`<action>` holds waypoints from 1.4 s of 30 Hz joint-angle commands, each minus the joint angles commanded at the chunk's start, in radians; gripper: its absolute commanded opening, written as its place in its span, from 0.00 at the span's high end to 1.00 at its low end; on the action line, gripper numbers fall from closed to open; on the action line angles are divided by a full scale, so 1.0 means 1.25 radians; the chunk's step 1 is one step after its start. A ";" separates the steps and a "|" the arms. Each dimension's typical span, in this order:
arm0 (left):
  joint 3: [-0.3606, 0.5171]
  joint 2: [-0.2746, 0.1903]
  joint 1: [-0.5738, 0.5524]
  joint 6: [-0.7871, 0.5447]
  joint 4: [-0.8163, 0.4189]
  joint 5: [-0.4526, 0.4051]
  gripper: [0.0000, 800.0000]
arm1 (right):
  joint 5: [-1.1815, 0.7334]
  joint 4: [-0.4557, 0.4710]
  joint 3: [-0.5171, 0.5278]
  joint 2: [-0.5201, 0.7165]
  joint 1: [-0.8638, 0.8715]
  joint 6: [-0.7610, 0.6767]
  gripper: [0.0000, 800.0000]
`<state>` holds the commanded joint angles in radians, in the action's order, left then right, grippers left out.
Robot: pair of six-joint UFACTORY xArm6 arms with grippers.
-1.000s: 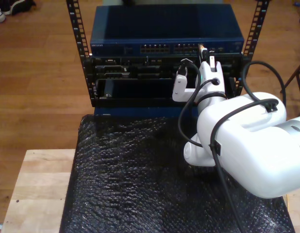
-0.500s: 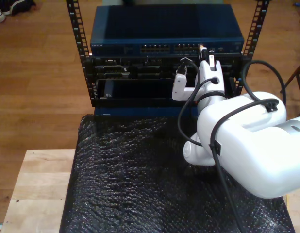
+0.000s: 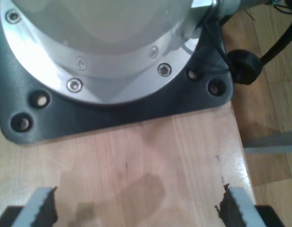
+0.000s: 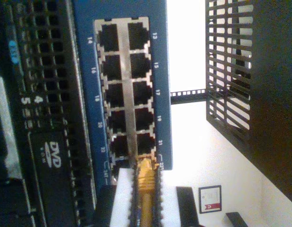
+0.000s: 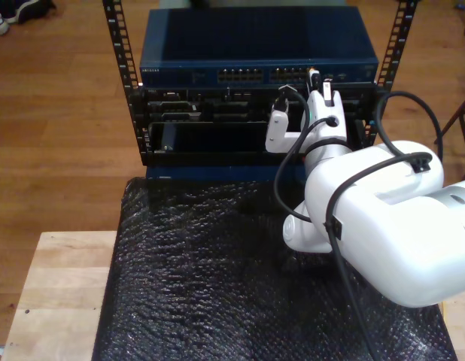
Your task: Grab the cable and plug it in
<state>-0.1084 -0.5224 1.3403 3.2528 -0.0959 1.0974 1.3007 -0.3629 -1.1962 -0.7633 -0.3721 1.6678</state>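
**Plug at the port, insertion in hand**

Exterior view: the second gripper (image 5: 317, 81) is reaching to the blue switch (image 5: 255, 56), at 12 o'clock.

Second wrist view: it is pinching the cable (image 4: 146, 189), plug tip meeting the last ports; next calls for a straight push.

First wrist view: the first gripper (image 3: 136, 208) is hanging spread over bare wood.

A black bubble-wrap sheet (image 5: 202, 278) covers most of the pale wooden surface (image 5: 56, 293), leaving bare wood at the exterior view's left. Beyond it stands a black perforated rack frame (image 5: 120, 68) on a brown wood floor (image 5: 59, 128), holding a blue network switch (image 5: 255, 45) with two blocks of ports along its front, above darker equipment (image 5: 202, 124) with black front panels. In the second wrist view the switch's numbered port block (image 4: 124, 90) sits beside a black unit bearing a DVD logo (image 4: 54, 158), with a black grille (image 4: 231, 85) and a small framed picture (image 4: 210, 198) further off.
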 joint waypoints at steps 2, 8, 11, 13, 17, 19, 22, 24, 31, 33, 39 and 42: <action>0.000 0.000 0.000 0.000 0.000 0.000 0.00 | -0.009 0.000 -0.001 0.000 0.000 0.000 1.00; 0.000 0.001 0.000 0.000 0.000 0.000 0.00 | -0.014 0.000 -0.007 -0.006 0.000 0.000 1.00; 0.000 0.001 0.000 0.000 0.000 0.000 0.00 | -0.015 0.000 -0.006 -0.005 0.001 -0.001 0.96; 0.000 0.001 0.000 0.000 0.000 0.000 0.00 | -0.016 0.005 -0.001 -0.004 0.002 -0.002 0.88; 0.000 0.001 0.000 0.000 0.000 0.000 0.00 | -0.022 0.011 0.012 0.000 0.004 -0.005 0.74; 0.000 0.000 0.000 0.000 0.000 0.000 0.00 | -0.023 0.011 0.022 0.002 -0.001 -0.006 0.72; 0.000 0.000 0.000 0.000 0.000 0.000 0.00 | -0.029 0.020 0.034 0.016 -0.007 -0.006 0.65; 0.000 0.001 0.000 0.000 0.000 0.000 0.00 | -0.055 0.021 0.060 0.043 -0.009 -0.007 0.59; 0.000 0.000 0.000 0.000 0.000 0.000 0.00 | -0.108 0.020 0.164 0.144 -0.026 -0.007 0.52; 0.000 0.000 0.000 0.000 0.000 0.000 0.00 | -0.130 0.020 0.194 0.173 -0.031 -0.007 0.50; 0.000 0.000 0.000 0.000 0.000 0.000 0.00 | -0.217 0.021 0.280 0.273 -0.027 -0.006 0.46; 0.000 0.000 0.000 0.000 0.000 0.000 0.00 | -0.282 0.023 0.313 0.330 -0.017 -0.005 0.38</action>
<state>-0.1084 -0.5224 1.3403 3.2528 -0.0959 1.0974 0.9478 -0.3337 -0.8050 -0.3506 -0.3936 1.6617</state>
